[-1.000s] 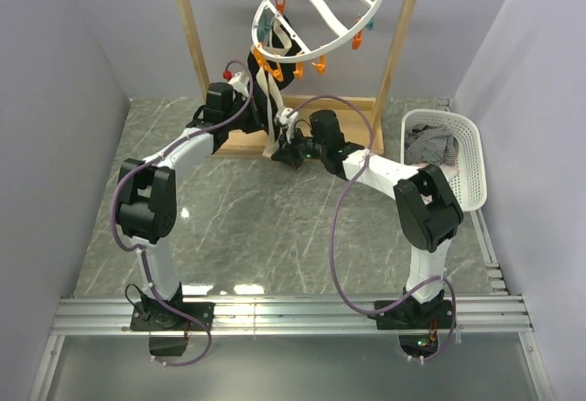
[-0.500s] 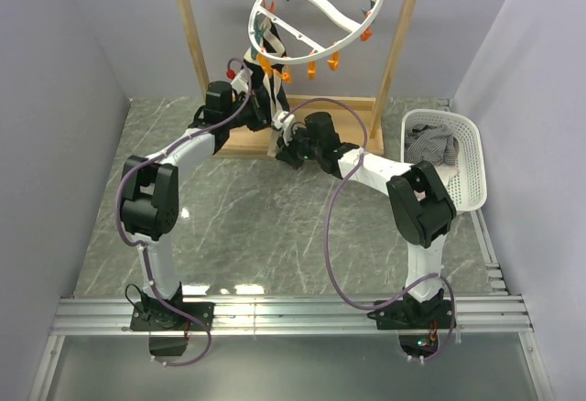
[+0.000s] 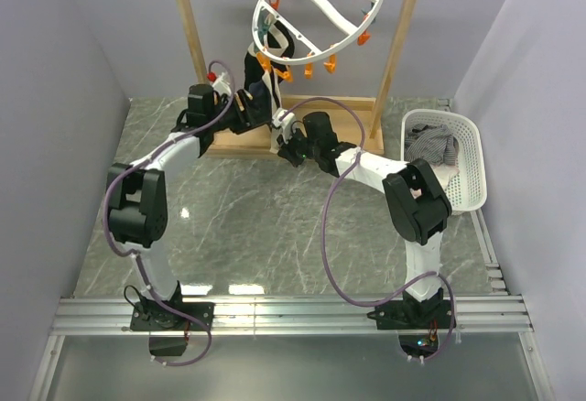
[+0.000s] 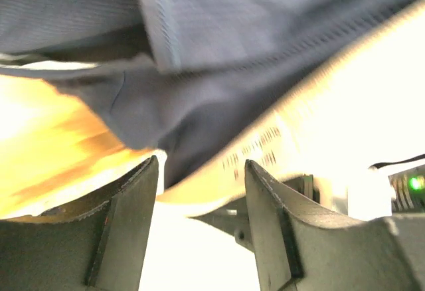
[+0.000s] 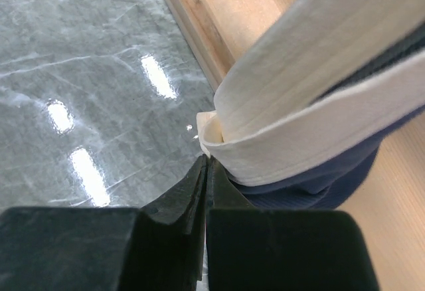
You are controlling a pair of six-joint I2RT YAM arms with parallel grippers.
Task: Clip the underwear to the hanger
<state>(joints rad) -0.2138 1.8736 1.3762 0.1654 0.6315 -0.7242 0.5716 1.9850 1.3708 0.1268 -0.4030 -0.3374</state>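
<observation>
Left fingers (image 4: 126,238) stand open under the underwear (image 4: 265,52), holding nothing; right fingers (image 5: 189,198) closed on its waistband (image 5: 312,85), we reckon to keep it taut; it hangs beneath the hanger (image 3: 316,54) at the bench's (image 3: 229,218) far edge.

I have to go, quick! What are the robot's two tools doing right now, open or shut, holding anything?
Left tool: open, holding nothing; the underwear hangs just beyond it.
Right tool: shut on the underwear's cream waistband.
</observation>
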